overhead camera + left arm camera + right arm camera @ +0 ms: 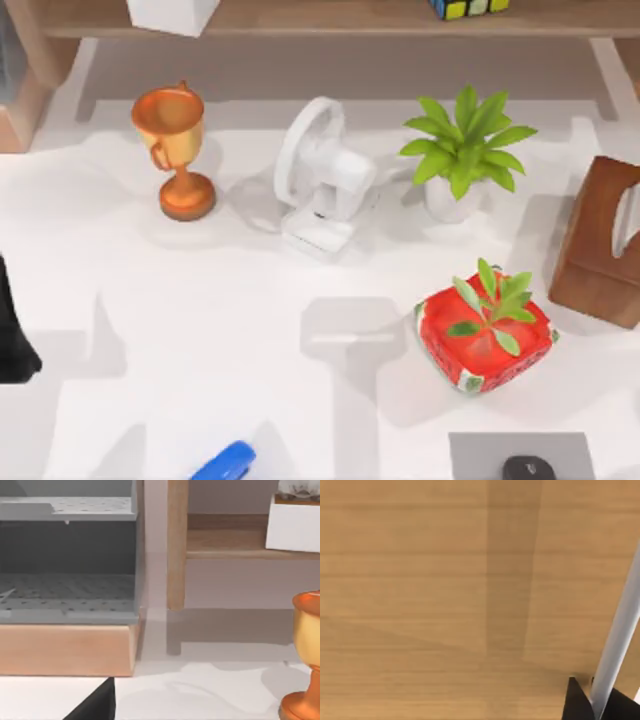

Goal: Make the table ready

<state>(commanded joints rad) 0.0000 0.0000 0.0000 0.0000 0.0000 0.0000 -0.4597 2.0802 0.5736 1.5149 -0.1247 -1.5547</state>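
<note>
The white table spreads across the top view. On it stand an orange trophy, a white desk fan, a leafy plant in a white pot and a small plant in a red pot. My left gripper is a dark shape at the table's left edge, apart from all of these. The left wrist view has the trophy off to one side. In the right wrist view, dark parts of my right gripper sit before a wooden surface with a white bar beside them.
A brown wooden box stands at the right edge. A blue object and a black mouse on a grey pad lie at the front. A wooden shelf at the back carries a white box and a colour cube. A grey rack stands back left.
</note>
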